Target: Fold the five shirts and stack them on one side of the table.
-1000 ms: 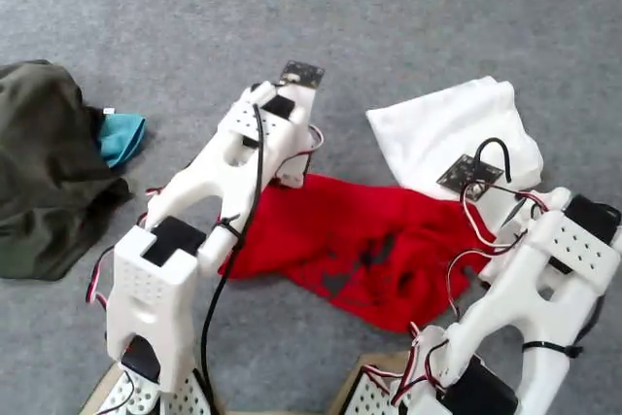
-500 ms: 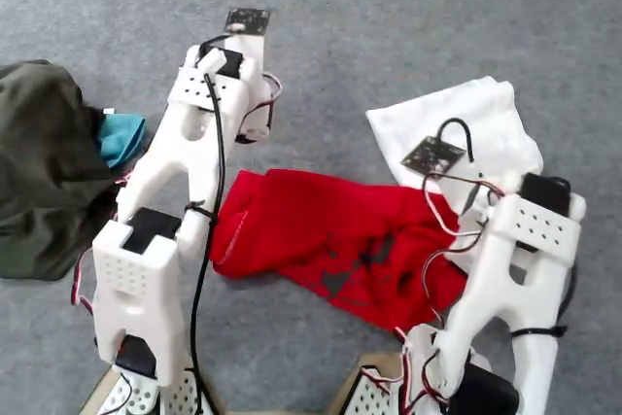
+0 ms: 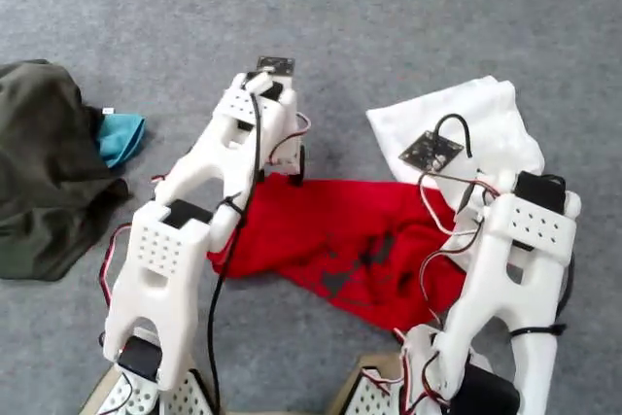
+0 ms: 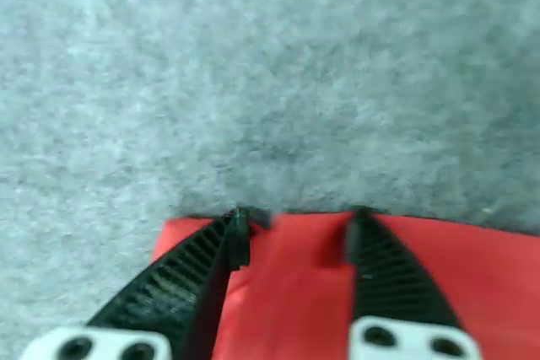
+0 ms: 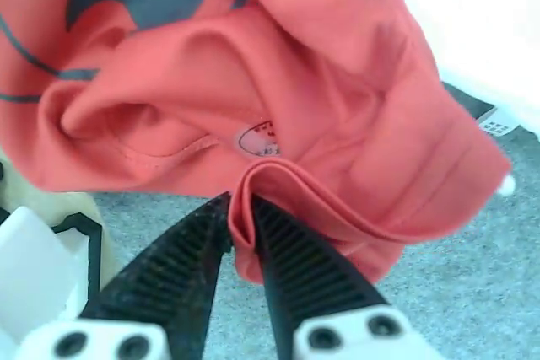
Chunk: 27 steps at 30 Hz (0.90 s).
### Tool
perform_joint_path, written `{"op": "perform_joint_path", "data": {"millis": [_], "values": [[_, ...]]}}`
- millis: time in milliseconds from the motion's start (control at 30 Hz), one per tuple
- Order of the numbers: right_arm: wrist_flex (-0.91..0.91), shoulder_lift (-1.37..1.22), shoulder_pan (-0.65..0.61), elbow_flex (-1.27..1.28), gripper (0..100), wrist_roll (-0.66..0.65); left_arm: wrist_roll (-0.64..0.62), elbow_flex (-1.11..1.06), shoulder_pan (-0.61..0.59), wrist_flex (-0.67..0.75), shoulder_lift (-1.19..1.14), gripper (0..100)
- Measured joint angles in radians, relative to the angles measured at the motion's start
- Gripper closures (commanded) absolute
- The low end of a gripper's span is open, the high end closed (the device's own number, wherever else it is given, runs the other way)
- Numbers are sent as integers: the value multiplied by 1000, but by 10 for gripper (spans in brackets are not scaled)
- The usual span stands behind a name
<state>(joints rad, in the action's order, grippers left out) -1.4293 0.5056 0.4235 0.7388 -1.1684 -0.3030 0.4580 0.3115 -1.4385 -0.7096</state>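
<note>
readable text: none | red shirt (image 5: 278, 73) neck label (image 5: 260, 137): too small to read

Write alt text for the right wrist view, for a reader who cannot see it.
The right claw pinches a folded edge of the red shirt, which bunches up beyond it and bears a dark print. A white shirt lies past it on the grey table.

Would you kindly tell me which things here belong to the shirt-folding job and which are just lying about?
Job: red shirt, pinched by the right gripper; white shirt; dark green shirt; teal cloth; open left gripper at the red shirt's edge.
Lying about: grey table cover.
</note>
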Motion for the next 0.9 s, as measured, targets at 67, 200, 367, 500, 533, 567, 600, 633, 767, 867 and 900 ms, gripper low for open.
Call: {"op": "perform_joint_path", "data": {"millis": [67, 200, 367, 500, 533, 567, 600, 633, 767, 867, 900], "values": [[0, 0, 0, 0, 985, 0, 0, 6, 2, 0, -2, 951], [0, 0, 0, 0, 985, 0, 0, 64, -5, -43, -8, 970], [0, 0, -2, 0, 985, 8, 0, 276, -54, -133, -8, 971], [0, 0, -35, 0, 985, 72, -3, 482, -94, -195, -8, 971], [-2, 0, -43, 0, 985, 84, -3, 529, -100, -212, -8, 971], [-15, 0, -52, -9, 985, 98, -3, 580, -104, -226, -8, 971], [-29, 0, -61, -28, 985, 114, -5, 629, -107, -245, -8, 971], [-41, 0, -68, -57, 985, 137, -5, 681, -110, -264, -8, 971], [-69, 0, -81, -210, 985, 261, -5, 891, -141, -313, -8, 971], [-71, 0, -83, -358, 985, 374, -5, 1013, -170, -319, 8, 971], [-72, 0, -89, -408, 985, 410, -5, 1034, -180, -319, 26, 971]]}}
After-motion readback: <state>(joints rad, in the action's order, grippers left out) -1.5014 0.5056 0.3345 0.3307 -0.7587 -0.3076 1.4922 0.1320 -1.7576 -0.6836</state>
